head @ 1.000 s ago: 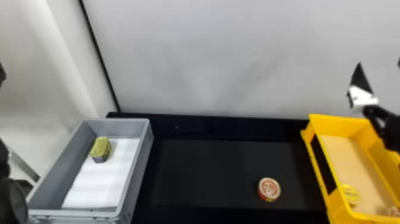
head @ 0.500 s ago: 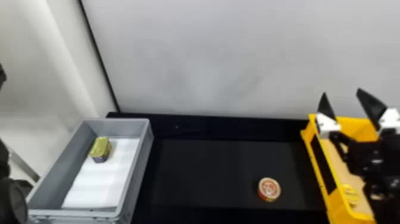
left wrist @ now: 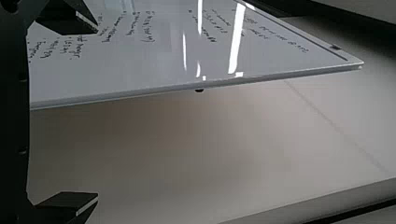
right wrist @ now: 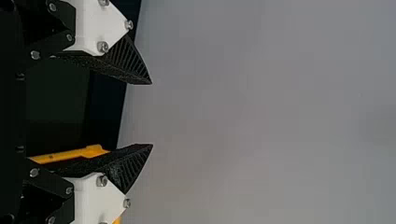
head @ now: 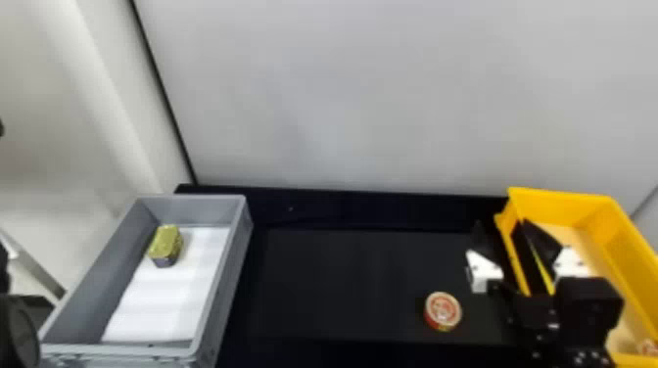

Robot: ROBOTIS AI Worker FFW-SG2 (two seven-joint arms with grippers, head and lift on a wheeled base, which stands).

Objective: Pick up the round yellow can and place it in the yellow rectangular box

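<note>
Your round yellow can (head: 442,311) sits on the black worktop (head: 352,284), between four and five o'clock from the head view's centre; it stands on its base, lid up, its round axis vertical, and its circular outline gives you no long side to line up with. From the can, your right tool (head: 500,225) is at about one o'clock, spread open with nothing between its fingers, pointing toward twelve beside the yellow rectangular box (head: 558,195), which lies between two and three. At nine o'clock you have the grey box (head: 229,274), lined with a white sheet (head: 166,303) and holding a gold-lidded can (head: 165,242). A pale wall (head: 352,98) rises behind, at twelve. Your left arm (head: 19,333) is at the head view's left edge; its wrist view shows the left tool (left wrist: 98,112) open and empty, with a written-on whiteboard (left wrist: 140,56) beyond
</note>
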